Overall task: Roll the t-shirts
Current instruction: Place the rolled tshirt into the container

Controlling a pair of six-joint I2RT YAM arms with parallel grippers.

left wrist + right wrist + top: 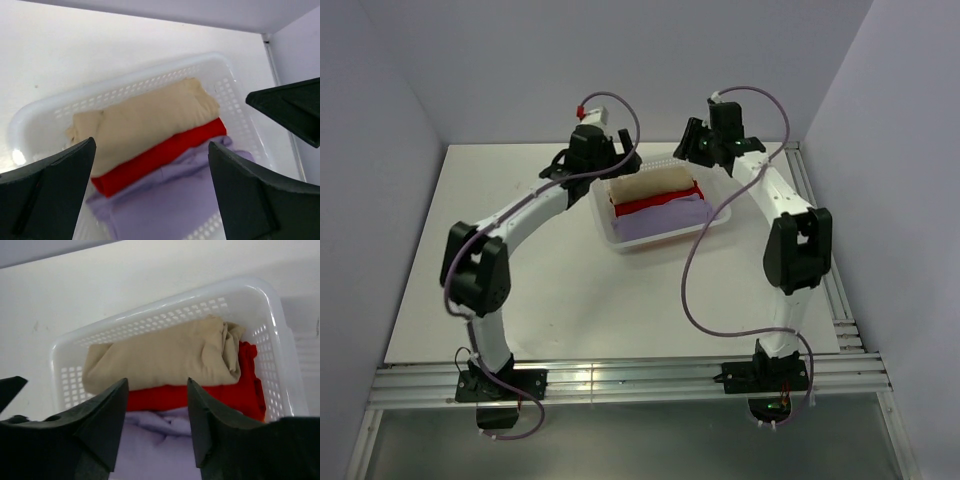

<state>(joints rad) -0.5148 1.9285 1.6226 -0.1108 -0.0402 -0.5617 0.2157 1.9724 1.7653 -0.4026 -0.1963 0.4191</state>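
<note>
**Operator:** Report the grippers, left to right.

**Technician:** The left gripper [151, 150] hung above the left end of the basket [45, 110], jaws spread wide, holding nothing. The right gripper [157, 390] hung above the basket's right end, jaws partly apart and likewise empty.

**Operator:** Where were the t-shirts?

**Technician:** All three lay inside the basket, at the far centre of the table [520, 300]. The tan roll [150, 125] lay against the far wall, the red t-shirt [160, 160] touched it in the middle, and the lavender t-shirt [165, 200] was nearest.

**Operator:** Hazards?

**Technician:** Probably three. A descending finger could catch the lattice rim and drag the light basket. The tan roll's right end looked loosely tucked, so a snag there could unwind it. Both arms converged on one small basket, so entering together risked contact between them.

**Operator:** Clearance?

**Technician:** Open table lay left of and nearer than the basket. On the right the table edge was close, and the back wall stood near the far side.
</note>
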